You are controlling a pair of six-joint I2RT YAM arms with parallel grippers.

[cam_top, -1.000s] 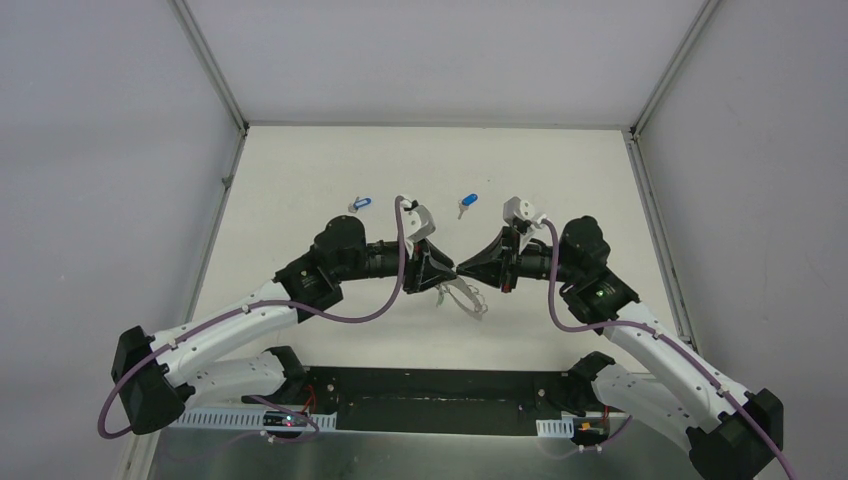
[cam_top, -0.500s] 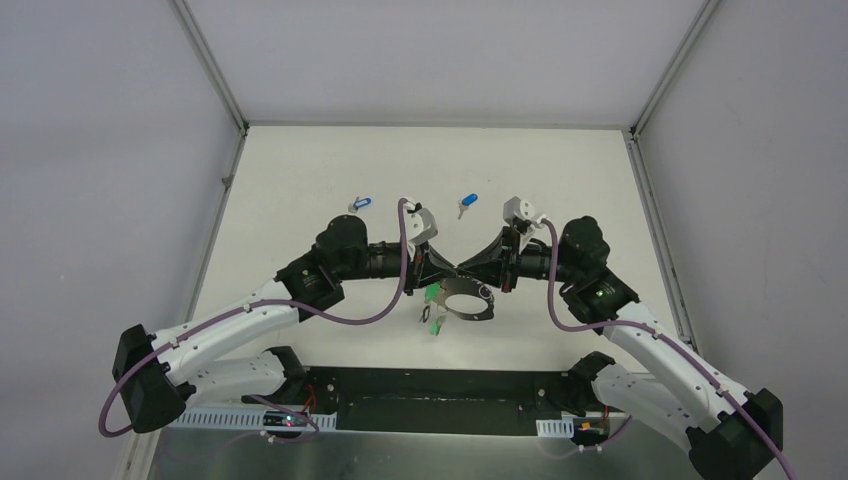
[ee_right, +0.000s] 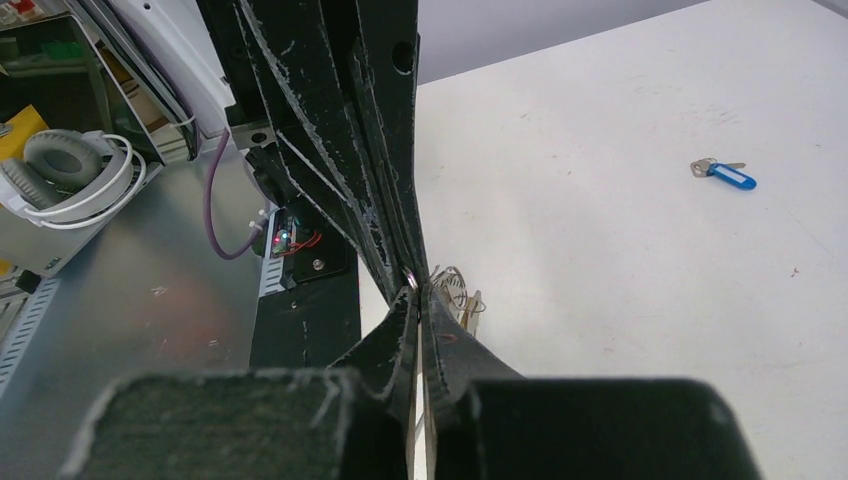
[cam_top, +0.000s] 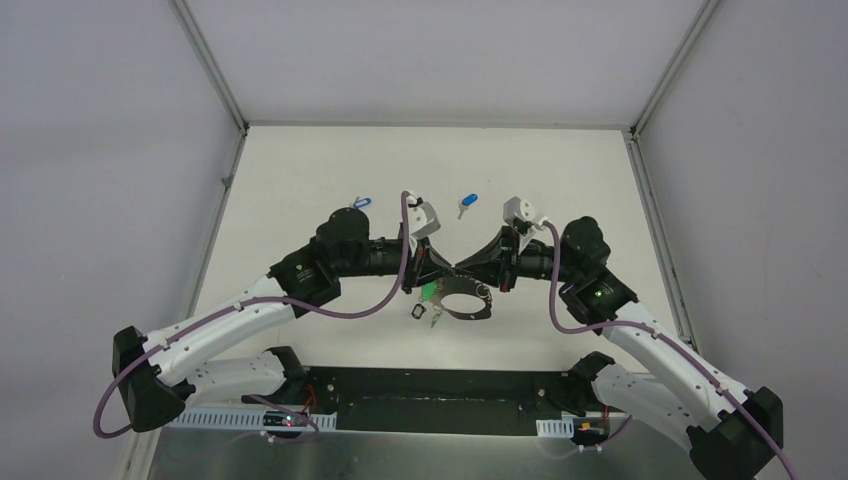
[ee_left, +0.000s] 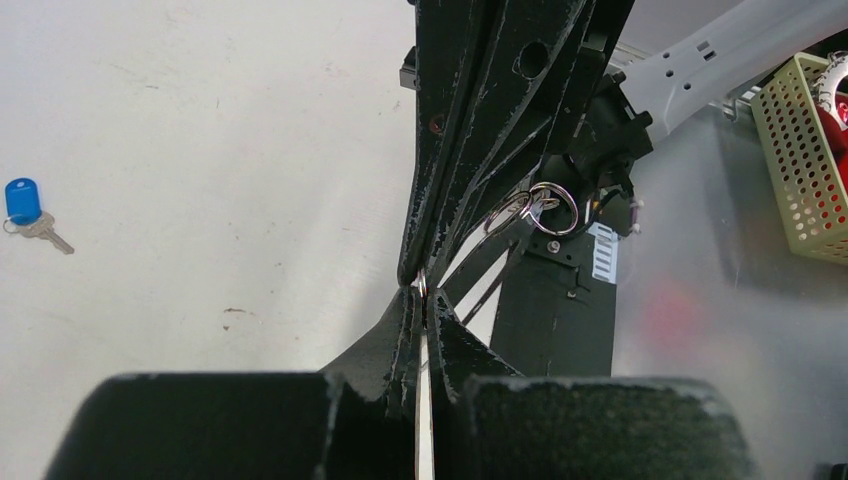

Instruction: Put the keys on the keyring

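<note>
The keyring [cam_top: 467,318], a thin silver loop, hangs just below the point where my two grippers meet tip to tip over the table's middle. My left gripper [cam_top: 447,270] [ee_left: 420,295] is shut on a thin silver bit of its rim. My right gripper [cam_top: 462,270] [ee_right: 418,290] is shut on the same spot from the other side. Green-tagged keys [cam_top: 430,294] dangle from the ring's left side, and small split rings [ee_left: 541,205] hang from it. Two blue-tagged keys lie loose on the table: one [cam_top: 360,203] [ee_right: 725,173] at the far left, the other [cam_top: 467,203] [ee_left: 22,200] behind the grippers.
The black base plate [cam_top: 440,385] runs along the near edge between the arm bases. White enclosure walls close in the table on three sides. Off the table are a green perforated basket [ee_left: 800,150] and white headphones [ee_right: 70,175].
My left gripper has shut on the ring's rim. The ring, blurred and swinging a second ago, now hangs steady below the tips with the green keys showing. The left arm has shifted slightly.
</note>
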